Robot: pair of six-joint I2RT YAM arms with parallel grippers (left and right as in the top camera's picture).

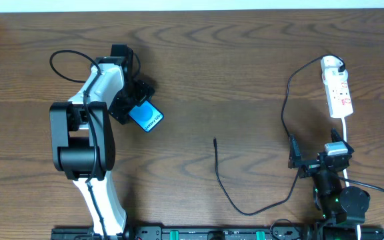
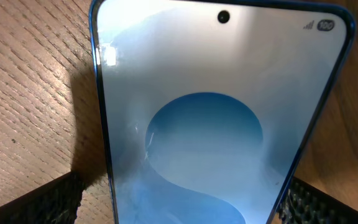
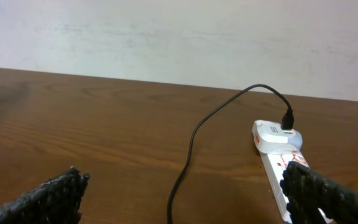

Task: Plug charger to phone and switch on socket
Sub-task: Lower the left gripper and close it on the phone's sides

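The left gripper is open around the phone, its fingers beside both long edges, the blue screen tilted up off the counter. The right gripper stands wide and holds nothing, near the lower end of the socket. The charger trails from the adapter atop the socket, its free plug tip lying on the counter between both arms, well apart from the phone.

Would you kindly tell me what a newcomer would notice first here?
The bright blue phone stands out, between the left tool's open fingers at table left. At far right lies the white socket, the charger curling from it towards the middle of the table.
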